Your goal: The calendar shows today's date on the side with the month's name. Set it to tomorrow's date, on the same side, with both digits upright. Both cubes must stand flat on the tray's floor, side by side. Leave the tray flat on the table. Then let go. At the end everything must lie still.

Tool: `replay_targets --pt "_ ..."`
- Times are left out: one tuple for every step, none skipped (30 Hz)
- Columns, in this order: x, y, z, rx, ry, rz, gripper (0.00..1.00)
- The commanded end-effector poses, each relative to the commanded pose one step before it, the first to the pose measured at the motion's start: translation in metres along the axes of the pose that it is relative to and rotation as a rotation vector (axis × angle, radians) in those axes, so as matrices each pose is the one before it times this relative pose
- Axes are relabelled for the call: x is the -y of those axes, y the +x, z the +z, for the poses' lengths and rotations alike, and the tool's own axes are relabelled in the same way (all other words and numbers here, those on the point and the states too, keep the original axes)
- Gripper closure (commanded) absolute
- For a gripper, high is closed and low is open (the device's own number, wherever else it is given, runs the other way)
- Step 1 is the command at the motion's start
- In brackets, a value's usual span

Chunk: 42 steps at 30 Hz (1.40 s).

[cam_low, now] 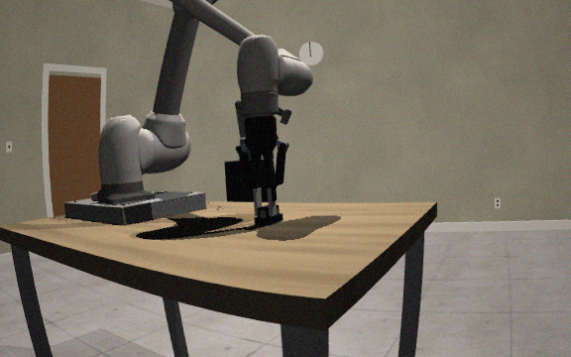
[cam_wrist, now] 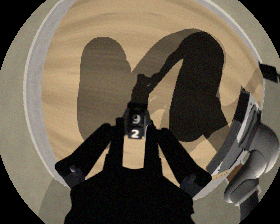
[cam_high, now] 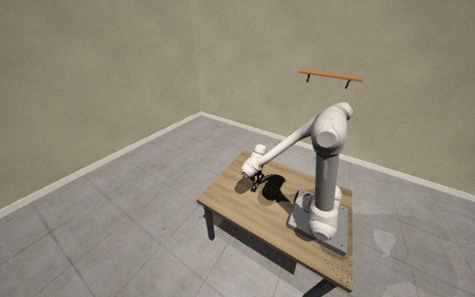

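My gripper [cam_high: 254, 188] [cam_low: 267, 214] [cam_wrist: 136, 115] points down at the table, its narrow-set fingers low over the dark calendar tray [cam_low: 274, 219]. In the wrist view a dark cube [cam_wrist: 136, 119] shows a white 9 between the fingertips, and a face with a white 2 [cam_wrist: 135, 133] lies just below it in the picture. The fingers stand close on both sides of the cube, and the gripper looks shut on it. Whether the 9 and the 2 belong to one cube or two cannot be told. The month's name, the tray's floor and any other cube are hidden or too dark.
The wooden table [cam_high: 237, 214] [cam_low: 305, 268] [cam_wrist: 66, 65] carries the arm's grey base plate [cam_high: 299, 214] [cam_low: 92, 212] at its other end. Dark arm shadows fall around the tray. A black rectangular shape [cam_low: 238, 182] shows beside the gripper in the exterior view.
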<state>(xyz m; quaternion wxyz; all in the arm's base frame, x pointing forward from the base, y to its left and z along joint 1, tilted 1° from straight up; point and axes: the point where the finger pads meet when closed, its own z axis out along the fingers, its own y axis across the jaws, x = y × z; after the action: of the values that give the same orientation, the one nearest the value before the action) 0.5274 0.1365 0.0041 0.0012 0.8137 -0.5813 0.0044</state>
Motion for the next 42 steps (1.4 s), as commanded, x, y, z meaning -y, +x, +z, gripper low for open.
replay_targets --pt "0.00001 -0.00004 -0.00009 0.00018 0.00012 -0.00002 0.79" --pt "0.0 0.0 0.0 0.0 0.0 0.0 0.79" --pt "0.0 0.0 0.0 0.0 0.0 0.0 0.79" --pt "0.0 0.0 0.0 0.0 0.0 0.0 0.77" --pt "0.0 0.0 0.0 0.0 0.0 0.0 0.77" --pt "0.0 0.0 0.0 0.0 0.0 0.0 0.77" --pt "0.0 0.0 0.0 0.0 0.0 0.0 0.74" --pt "0.0 0.0 0.0 0.0 0.0 0.0 0.74" --pt "0.0 0.0 0.0 0.0 0.0 0.0 0.74" --pt "0.0 0.0 0.0 0.0 0.0 0.0 0.72" --pt "0.0 0.0 0.0 0.0 0.0 0.0 0.72" --pt "0.0 0.0 0.0 0.0 0.0 0.0 0.72" --pt "0.0 0.0 0.0 0.0 0.0 0.0 0.72" --pt "0.0 0.0 0.0 0.0 0.0 0.0 0.72" --pt "0.0 0.0 0.0 0.0 0.0 0.0 0.72" --pt "0.0 0.0 0.0 0.0 0.0 0.0 0.72" --pt "0.0 0.0 0.0 0.0 0.0 0.0 0.72" --pt "0.0 0.0 0.0 0.0 0.0 0.0 0.72" --pt "0.0 0.0 0.0 0.0 0.0 0.0 0.72" --pt "0.0 0.0 0.0 0.0 0.0 0.0 0.72" --pt "0.0 0.0 -0.00003 0.0 0.0 0.0 0.72" --pt "0.0 0.0 -0.00019 0.0 0.0 0.0 0.72" --pt "0.0 0.0 -0.00048 0.0 0.0 0.0 0.72" --pt "0.0 0.0 -0.00087 0.0 0.0 0.0 0.72" --pt "0.0 0.0 -0.00132 0.0 0.0 0.0 0.72" --pt "0.0 0.0 -0.00183 0.0 0.0 0.0 0.72" --pt "0.0 0.0 -0.00237 0.0 0.0 0.0 0.72" --pt "-0.00001 0.0 -0.00289 0.0 0.0 0.0 0.72" --pt "0.0 0.0 -0.00343 0.0 0.0 0.0 0.72" --pt "0.0 0.0 -0.00392 0.0 0.0 0.0 0.72" --pt "0.0 0.0 -0.00437 0.0 0.0 0.0 0.72" --pt "0.0 0.0 -0.00477 0.0 0.0 0.0 0.72" --pt "0.0 0.0 0.0 0.0 0.0 0.0 0.72" --pt "0.0 0.0 0.0 0.0 0.0 0.0 0.72" --pt "0.0 0.0 -0.0051 0.0 0.0 0.0 0.72" --pt "0.0 0.0 -0.00536 0.0 0.0 0.0 0.72" --pt "0.0 0.0 -0.00553 0.0 0.0 0.0 0.72" --pt "0.0 0.0 -0.00561 0.0 0.0 0.0 0.72" --pt "0.0 0.0 -0.00559 0.0 0.0 0.0 0.72" --pt "0.0 0.0 -0.00547 0.0 0.0 0.0 0.72" --pt "0.0 0.0 -0.00524 0.0 0.0 0.0 0.72" --pt "0.0 0.0 -0.00493 0.0 0.0 0.0 0.72"
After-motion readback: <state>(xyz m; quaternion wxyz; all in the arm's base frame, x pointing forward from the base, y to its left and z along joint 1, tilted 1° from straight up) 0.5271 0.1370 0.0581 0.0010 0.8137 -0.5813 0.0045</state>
